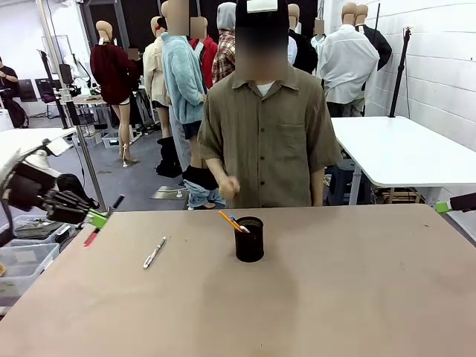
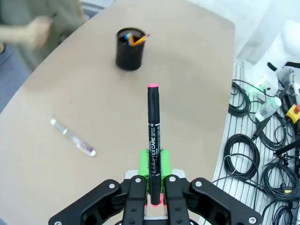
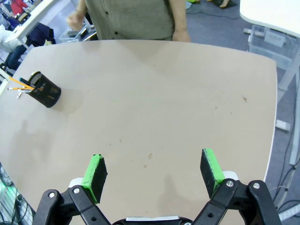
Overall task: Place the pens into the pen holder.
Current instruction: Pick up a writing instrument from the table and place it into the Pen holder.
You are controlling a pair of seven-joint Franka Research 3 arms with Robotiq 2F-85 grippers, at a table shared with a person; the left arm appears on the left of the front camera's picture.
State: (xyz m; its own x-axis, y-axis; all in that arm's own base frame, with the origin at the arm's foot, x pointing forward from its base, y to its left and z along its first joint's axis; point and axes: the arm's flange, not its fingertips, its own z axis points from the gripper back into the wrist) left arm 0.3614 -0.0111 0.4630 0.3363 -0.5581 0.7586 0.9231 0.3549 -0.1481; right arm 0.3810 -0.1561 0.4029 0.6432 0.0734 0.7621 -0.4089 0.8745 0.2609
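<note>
A black mesh pen holder (image 1: 249,239) stands upright near the table's middle, with an orange-yellow pencil (image 1: 229,220) leaning out of it. At the table's left edge my left gripper (image 1: 98,218) is shut on a black marker with red ends (image 1: 105,217). In the left wrist view the marker (image 2: 153,126) sticks out between the green pads of that gripper (image 2: 153,164) and points toward the holder (image 2: 129,49) and the pencil (image 2: 139,40). A silvery-white pen (image 1: 155,252) (image 2: 73,137) lies flat on the table left of the holder. My right gripper (image 3: 153,171) stands open over bare table, far from the holder (image 3: 44,95).
A person stands at the far edge behind the holder, one hand (image 1: 227,186) raised above the table. Plastic bins (image 1: 26,260) sit beside the table's left edge. Cables (image 2: 253,154) lie on the floor there. A white table (image 1: 401,149) stands at back right.
</note>
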